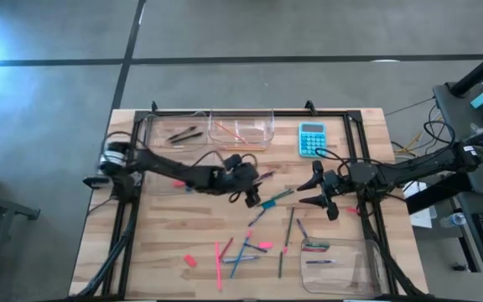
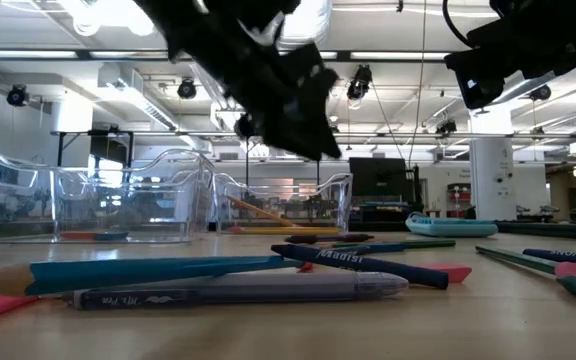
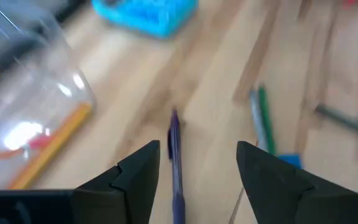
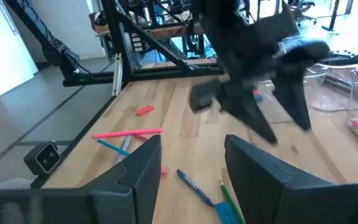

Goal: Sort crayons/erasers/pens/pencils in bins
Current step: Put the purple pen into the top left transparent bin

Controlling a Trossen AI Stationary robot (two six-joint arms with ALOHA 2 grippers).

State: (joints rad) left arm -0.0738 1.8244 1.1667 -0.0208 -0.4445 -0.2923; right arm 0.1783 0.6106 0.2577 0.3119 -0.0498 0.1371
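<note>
My left gripper (image 1: 254,193) hangs open over the middle of the table, tipped downward. In the left wrist view its fingers (image 3: 135,180) stand on either side of a dark purple pen (image 3: 175,155) that lies flat on the wood below; they do not touch it. A green pen (image 3: 265,127) and a blue eraser (image 3: 289,160) lie just beside it. My right gripper (image 1: 325,200) waits open and level to the right, holding nothing. Pink erasers (image 1: 189,261) lie near the front. Clear bins stand at the far left (image 1: 179,130), the far middle (image 1: 241,130) and the near right (image 1: 342,264).
A turquoise calculator (image 1: 312,138) lies at the far right of centre. Loose pens, pencils and pink sticks (image 1: 241,252) are scattered across the near middle. The far middle bin holds orange pencils (image 3: 48,146). A black frame (image 1: 250,111) rims the table.
</note>
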